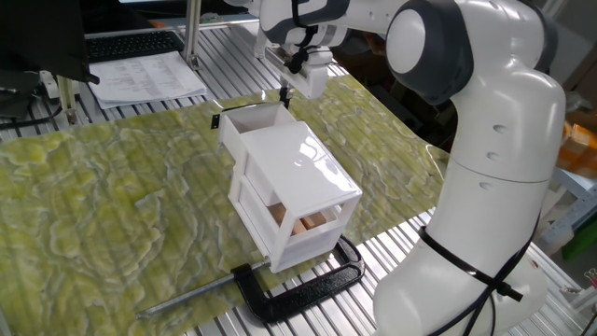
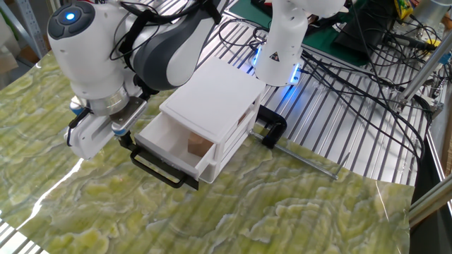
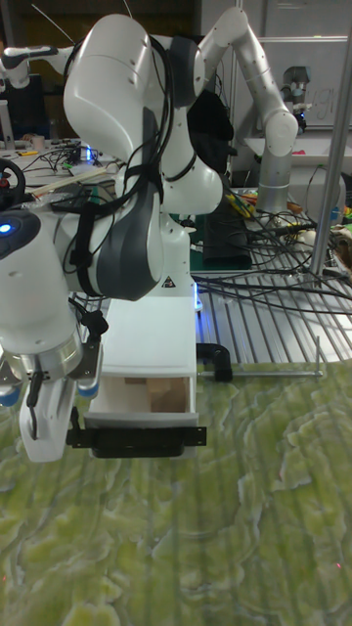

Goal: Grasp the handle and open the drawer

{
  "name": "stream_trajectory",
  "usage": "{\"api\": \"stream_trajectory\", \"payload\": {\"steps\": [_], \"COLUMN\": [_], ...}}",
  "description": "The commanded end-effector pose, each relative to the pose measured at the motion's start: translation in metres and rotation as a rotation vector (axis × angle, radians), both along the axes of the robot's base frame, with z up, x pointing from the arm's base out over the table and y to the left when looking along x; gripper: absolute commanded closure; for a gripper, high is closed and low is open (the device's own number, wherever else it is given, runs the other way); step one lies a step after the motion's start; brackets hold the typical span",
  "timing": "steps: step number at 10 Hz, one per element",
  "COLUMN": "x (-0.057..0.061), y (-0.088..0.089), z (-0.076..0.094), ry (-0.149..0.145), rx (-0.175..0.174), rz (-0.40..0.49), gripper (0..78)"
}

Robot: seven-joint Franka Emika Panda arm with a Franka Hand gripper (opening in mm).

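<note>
Fingers (image 2: pixel 126 139) of the gripper (image 2: pixel 128 142) are small and black, and they sit right at one end of the handle (image 2: pixel 159 170). They are so close that they seem to touch it. I cannot tell if they are pinching the handle or only sitting beside it, because the white hand of the arm hides most of them.

From the other fixed view, the handle looks like a long black bar on the front of the drawer (image 2: pixel 167 140). The drawer sticks part of the way out of the white box (image 2: pixel 212 92). A little brown block (image 2: pixel 198 146) is inside the drawer, near the box.

From the tall fixed view, the gripper (image 3: pixel 74 431) is low, by the left end of the black handle (image 3: pixel 137 441).

From the one fixed view, the gripper (image 1: pixel 285 92) hangs over the far end of the drawer (image 1: pixel 252 118).

The box stands on a green and yellow mat (image 2: pixel 282 212). A big black clamp (image 1: pixel 298 285) lies at the back of the box, touching it. The mat lies on a table (image 2: pixel 332 120) made of silver strips.
</note>
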State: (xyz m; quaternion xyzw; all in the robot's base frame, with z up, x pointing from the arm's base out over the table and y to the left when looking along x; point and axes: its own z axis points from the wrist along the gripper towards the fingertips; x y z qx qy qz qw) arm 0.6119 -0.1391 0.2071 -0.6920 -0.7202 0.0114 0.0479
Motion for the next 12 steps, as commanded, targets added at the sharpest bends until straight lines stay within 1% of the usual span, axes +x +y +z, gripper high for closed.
{"api": "stream_trajectory", "payload": {"steps": [1,3,4,5,6,8,9,12], "x": [0.0007,0.0007,0.0007,0.0007,0.0007,0.0007,0.0007,0.0007], "y": [0.0002,0.0001,0.0001,0.0001,0.0001,0.0001,0.0001,0.0001], "z": [0.0016,0.0014,0.0014,0.0014,0.0014,0.0014,0.0014,0.0014], "ry": [-0.003,-0.003,-0.003,0.007,0.02,0.018,0.017,0.015], "rx": [-0.005,-0.007,-0.007,-0.001,0.004,0.006,0.004,0.015], "rz": [-0.002,0.003,0.021,0.054,0.058,0.099,0.103,0.119], "gripper": [75.7,75.7,75.7,75.7,75.7,75.7,75.7,75.7]}}
